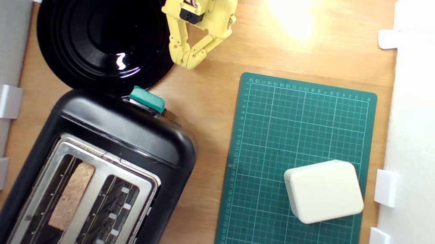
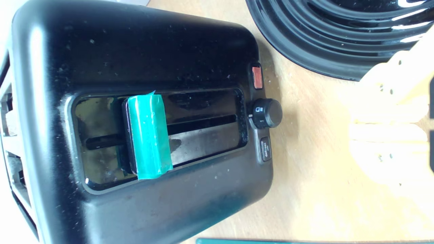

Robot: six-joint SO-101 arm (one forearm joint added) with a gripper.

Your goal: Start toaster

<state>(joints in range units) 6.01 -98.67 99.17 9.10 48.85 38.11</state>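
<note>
The glossy black toaster point(image 1: 104, 174) fills the exterior view's lower left, with a slice of bread point(image 1: 72, 195) sunk in one slot of its silver top. Its teal-green lever knob point(image 1: 147, 99) sticks out of the end face that looks toward the arm. The wrist view shows that end face point(image 2: 142, 61) close up: the teal lever point(image 2: 147, 135) sits near the top end of its slot, beside a black dial point(image 2: 268, 113) and a red button point(image 2: 257, 77). My yellow gripper point(image 1: 187, 64) hangs shut and empty above the wood, a short way from the lever; its fingers point(image 2: 386, 132) are pressed together.
A round black plate point(image 1: 104, 21) lies between the arm and the toaster at the exterior view's upper left. A green cutting mat point(image 1: 306, 110) with a small cream rounded box point(image 1: 323, 191) lies at the right. White walls with clips border both sides.
</note>
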